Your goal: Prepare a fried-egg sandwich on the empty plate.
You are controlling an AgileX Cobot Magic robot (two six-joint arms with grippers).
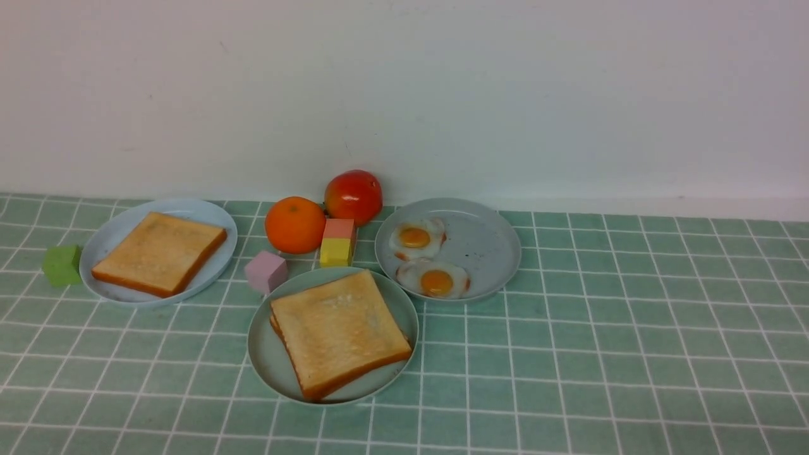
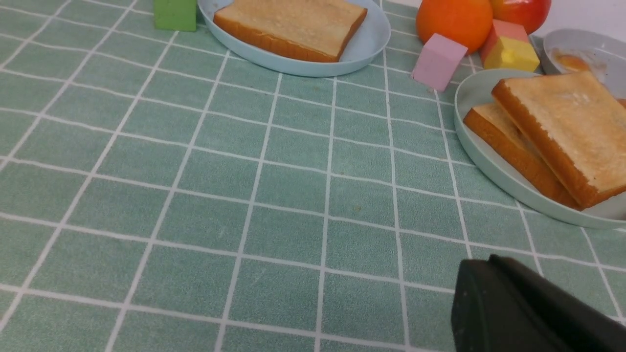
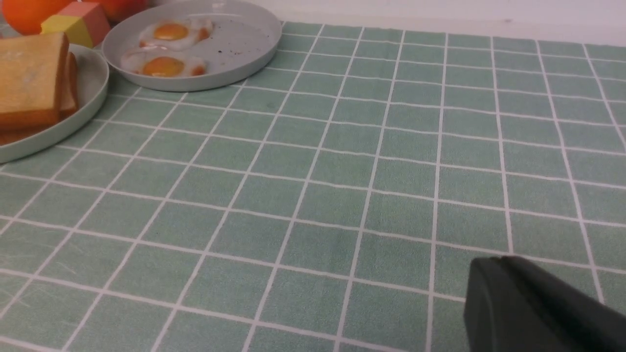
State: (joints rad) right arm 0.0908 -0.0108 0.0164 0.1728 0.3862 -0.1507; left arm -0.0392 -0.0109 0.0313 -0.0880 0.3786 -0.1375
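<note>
The mint-green plate (image 1: 264, 357) sits at centre front and holds two toast slices stacked askew, the top slice (image 1: 338, 328) over the lower slice (image 1: 275, 321). No egg shows between them. The stack also shows in the left wrist view (image 2: 572, 122) and the right wrist view (image 3: 29, 73). Two fried eggs (image 1: 417, 238) (image 1: 436, 280) lie on the grey speckled plate (image 1: 486, 246). My left gripper (image 2: 489, 259) and right gripper (image 3: 494, 259) are shut and empty, low over the cloth, well short of the plates. Neither shows in the front view.
A third toast slice (image 1: 158, 253) lies on a pale bluish plate (image 1: 120, 227) at the left. An orange (image 1: 294, 224), a red fruit (image 1: 353, 196), a pink-and-yellow block (image 1: 338, 242), a pink cube (image 1: 265, 272) and a green cube (image 1: 62, 264) stand nearby. The white wall runs behind.
</note>
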